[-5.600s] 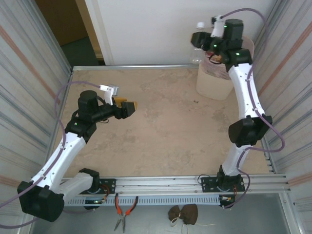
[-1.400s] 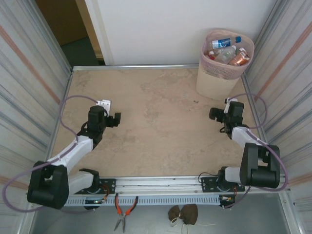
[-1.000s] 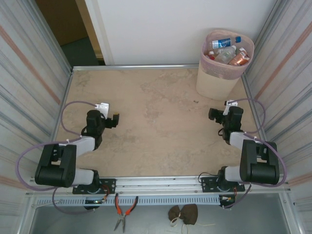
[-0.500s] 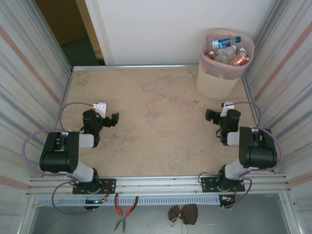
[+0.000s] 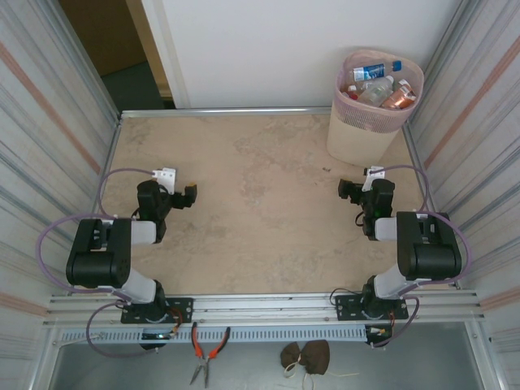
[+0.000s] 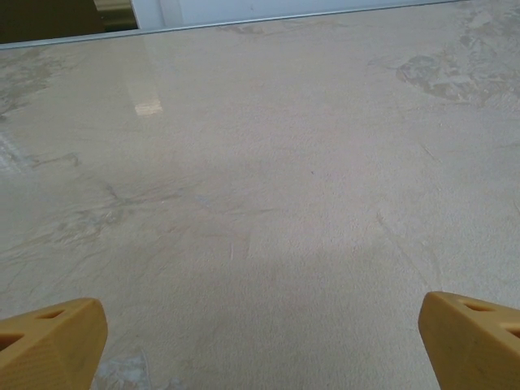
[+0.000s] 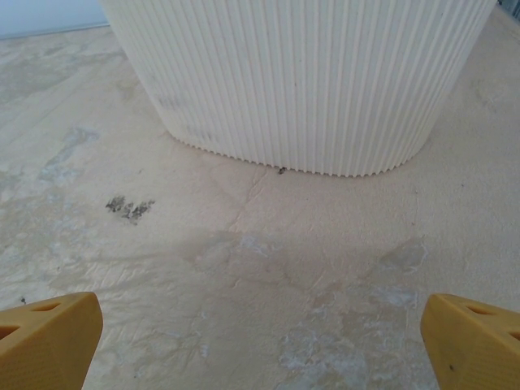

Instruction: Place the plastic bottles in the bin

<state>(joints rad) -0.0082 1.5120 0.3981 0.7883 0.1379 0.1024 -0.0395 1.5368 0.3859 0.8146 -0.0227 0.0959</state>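
The beige ribbed bin (image 5: pixel 363 130) stands at the table's far right corner, its pink liner folded over the rim. Several plastic bottles (image 5: pixel 376 84) lie piled inside it, with blue, red and orange labels showing. My right gripper (image 5: pixel 348 192) hovers low over the table just in front of the bin, open and holding nothing; the bin's ribbed wall (image 7: pixel 301 81) rises close ahead of its yellow fingertips (image 7: pixel 49 333). My left gripper (image 5: pixel 188 197) sits folded back at the left side, open over bare tabletop, with its fingertips (image 6: pixel 53 337) far apart.
Corrugated metal walls close in both sides of the table (image 5: pixel 244 219). A white wall runs behind it, with a dark doorway at the far left. Orange-handled pliers (image 5: pixel 205 351) and a brown cloth (image 5: pixel 306 355) lie below the front rail.
Both arms have folded back and down toward their bases since the first frame, when the right one held a bottle over the bin. Over the last second the grippers only shifted slightly.
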